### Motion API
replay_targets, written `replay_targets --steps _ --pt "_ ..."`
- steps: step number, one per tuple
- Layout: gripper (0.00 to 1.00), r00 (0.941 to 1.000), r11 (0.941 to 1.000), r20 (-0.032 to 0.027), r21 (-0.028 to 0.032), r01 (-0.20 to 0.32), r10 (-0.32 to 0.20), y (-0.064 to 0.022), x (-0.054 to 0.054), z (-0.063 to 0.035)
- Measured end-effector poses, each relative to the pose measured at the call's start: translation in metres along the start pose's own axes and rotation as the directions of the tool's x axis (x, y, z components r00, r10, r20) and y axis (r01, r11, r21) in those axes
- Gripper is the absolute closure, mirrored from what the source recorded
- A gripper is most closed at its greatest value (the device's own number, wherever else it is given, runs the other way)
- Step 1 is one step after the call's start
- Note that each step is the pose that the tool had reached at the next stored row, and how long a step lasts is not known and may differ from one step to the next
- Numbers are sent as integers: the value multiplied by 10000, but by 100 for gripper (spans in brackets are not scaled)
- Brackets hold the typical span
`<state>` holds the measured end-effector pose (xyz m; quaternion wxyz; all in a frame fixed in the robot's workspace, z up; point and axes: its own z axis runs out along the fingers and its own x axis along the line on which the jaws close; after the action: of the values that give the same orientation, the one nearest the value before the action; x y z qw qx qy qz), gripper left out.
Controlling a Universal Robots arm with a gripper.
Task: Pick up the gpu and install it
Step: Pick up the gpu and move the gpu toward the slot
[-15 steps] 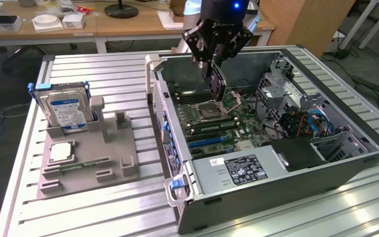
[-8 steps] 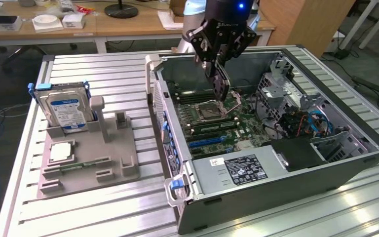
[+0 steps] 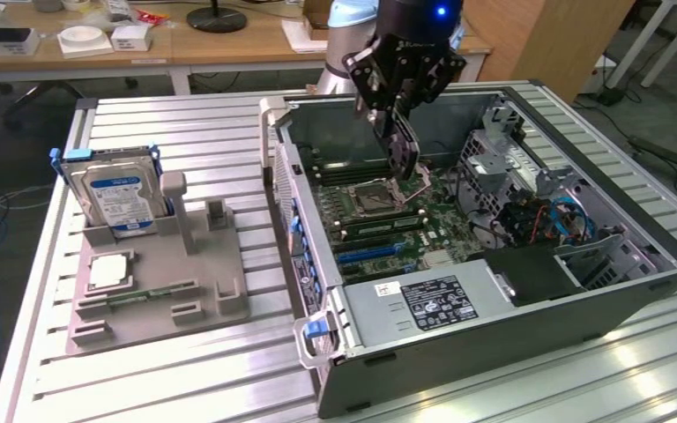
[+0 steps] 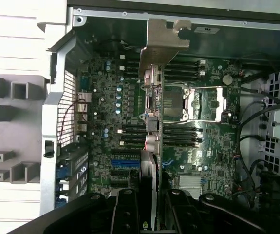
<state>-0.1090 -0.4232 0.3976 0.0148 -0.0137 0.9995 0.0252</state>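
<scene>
The gpu (image 3: pixel 405 157) is a thin dark card with a silver bracket (image 4: pixel 161 41) on one end. It hangs edge-down inside the open computer case (image 3: pixel 621 291), well above the green motherboard (image 3: pixel 391 225). My gripper (image 3: pixel 388 113) is shut on the card's upper edge. In the wrist view the gpu (image 4: pixel 152 112) runs edge-on away from my gripper (image 4: pixel 152 207), between the black fingers (image 4: pixel 125 209). It sits over the memory slots beside the CPU socket (image 4: pixel 203 105), and a blue slot (image 4: pixel 125 163) lies on the board close to the fingers.
A grey parts holder (image 3: pixel 162 291) on the slatted metal table carries a silver hard drive with a blue label (image 3: pixel 115 189), a CPU chip (image 3: pixel 109 270) and a RAM stick (image 3: pixel 138 295). Inside the case are the power supply (image 3: pixel 433 304) and a drive cage with cables (image 3: pixel 539 211).
</scene>
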Motion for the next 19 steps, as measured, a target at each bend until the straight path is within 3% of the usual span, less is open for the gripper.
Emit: replay_targets --steps 19 --pt "73 10000 10000 11 -1 0 0 -18 -561 53"
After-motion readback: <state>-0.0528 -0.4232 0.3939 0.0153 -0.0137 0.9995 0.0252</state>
